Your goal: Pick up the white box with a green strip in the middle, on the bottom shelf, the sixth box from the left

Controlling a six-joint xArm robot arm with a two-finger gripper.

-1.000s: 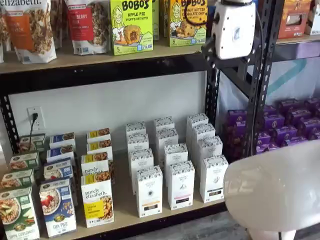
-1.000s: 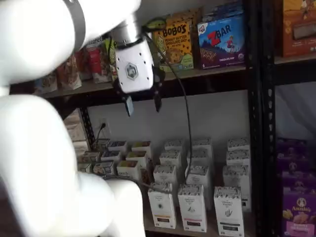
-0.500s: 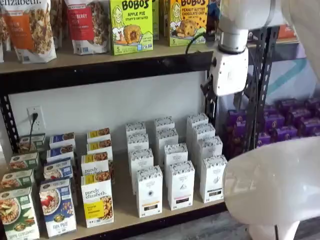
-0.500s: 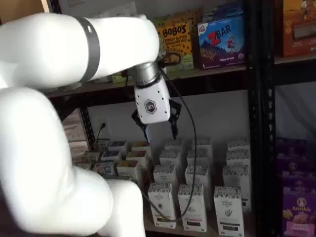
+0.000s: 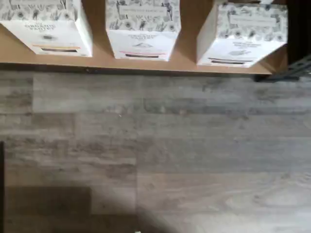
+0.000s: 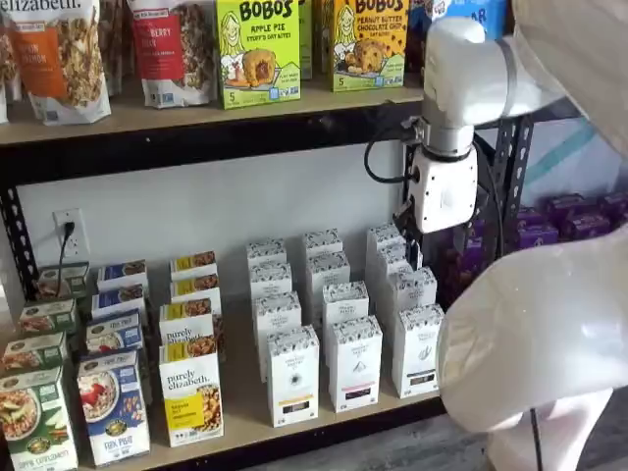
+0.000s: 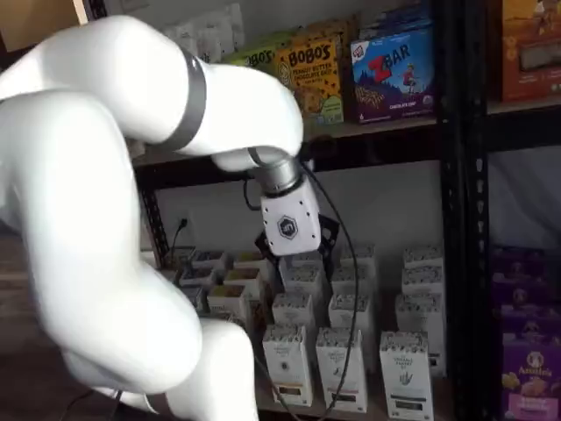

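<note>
End effector (image 6: 416, 250) hangs above the white cartons with nothing in it.

Its fingers are largely hidden, so the pictures don't settle the spread; presumably set wide for a carton's width. The white box (image 6: 420, 350) stands at the front of the bottom shelf (image 6: 245, 397), rightmost of three, upright and face-out, apart from its neighbours, leaving room for a finger either side.

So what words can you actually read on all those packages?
"BOBO'S APPLE PIE": green box, top shelf.
"BOBO'S PEANUT BUTTER CHOCOLATE CHIP": yellow box beside it.
"ZBAR": blue box.
"purely elizabeth": box with yellow label, bottom shelf.
White cartons' print: too small to read.
</note>
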